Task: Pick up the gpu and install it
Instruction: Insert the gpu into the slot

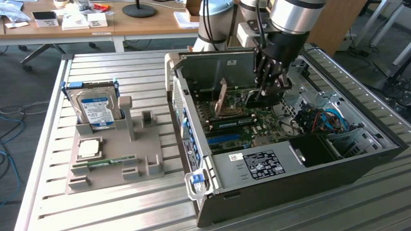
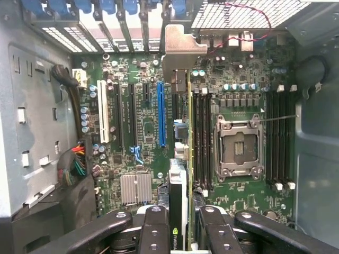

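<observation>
Holding the gpu [image 2: 178,196] edge-on, gripper [image 2: 183,228] clamped partway on it, thin dark board, silvery end.

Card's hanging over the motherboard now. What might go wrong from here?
1. The gripper holds the thin dark graphics card with a silvery bracket edge-on beside the long blue slot, not clearly over any slot; pressing down misaligned may damage contacts.
2. The open silver processor socket sits close by; a slip might strike it.
</observation>
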`<action>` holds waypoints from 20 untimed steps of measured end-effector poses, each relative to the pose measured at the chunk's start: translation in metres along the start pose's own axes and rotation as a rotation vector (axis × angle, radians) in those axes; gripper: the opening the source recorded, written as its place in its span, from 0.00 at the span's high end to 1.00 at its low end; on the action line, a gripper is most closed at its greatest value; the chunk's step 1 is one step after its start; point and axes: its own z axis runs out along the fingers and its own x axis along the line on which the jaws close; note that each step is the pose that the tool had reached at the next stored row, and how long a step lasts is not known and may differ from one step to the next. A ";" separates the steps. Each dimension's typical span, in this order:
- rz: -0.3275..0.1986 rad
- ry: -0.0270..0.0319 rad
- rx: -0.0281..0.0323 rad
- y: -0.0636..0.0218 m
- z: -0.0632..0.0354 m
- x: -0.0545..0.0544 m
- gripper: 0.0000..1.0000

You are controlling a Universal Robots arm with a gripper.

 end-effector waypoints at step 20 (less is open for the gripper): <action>-0.008 0.0001 -0.0011 0.0007 0.0085 0.002 0.73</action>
